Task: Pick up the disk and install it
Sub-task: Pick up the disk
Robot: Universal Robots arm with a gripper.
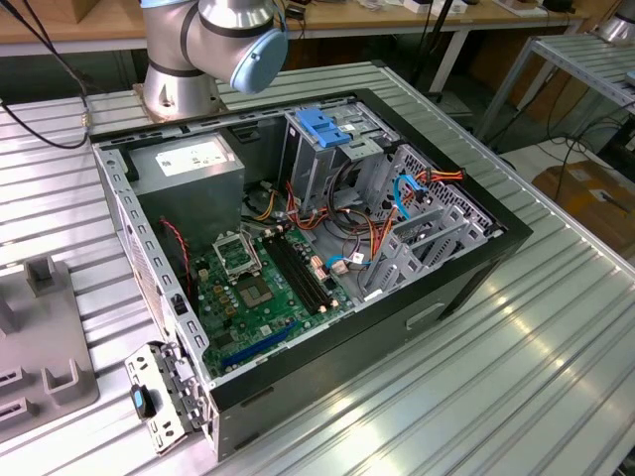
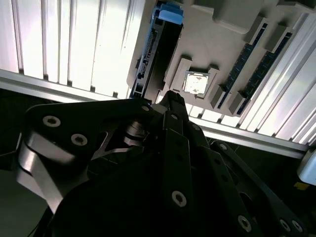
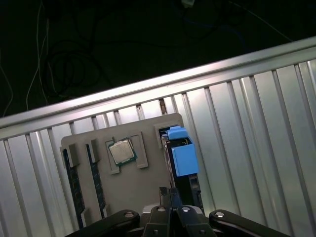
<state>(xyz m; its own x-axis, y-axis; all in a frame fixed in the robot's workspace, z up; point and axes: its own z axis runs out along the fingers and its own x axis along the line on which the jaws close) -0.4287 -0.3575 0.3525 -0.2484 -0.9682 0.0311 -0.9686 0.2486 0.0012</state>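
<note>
The disk (image 3: 183, 157) stands on edge in a slot of a grey holder tray (image 3: 143, 190), with its bright blue carrier frame facing up. In the second wrist view the disk (image 2: 170, 13) shows as a dark slab with a blue end. My gripper (image 3: 170, 193) hovers above the tray, just off the disk's near end and apart from it. Its black fingertips (image 2: 171, 98) are pressed together and shut on nothing.
The tray also holds a processor chip (image 3: 122, 151) and memory sticks (image 3: 74, 180). It lies on a ribbed aluminium table (image 3: 256, 123). An open computer case (image 1: 298, 248) with a blue drive bracket (image 1: 327, 124) fills the table's middle, and the arm's base (image 1: 184, 84) stands behind it.
</note>
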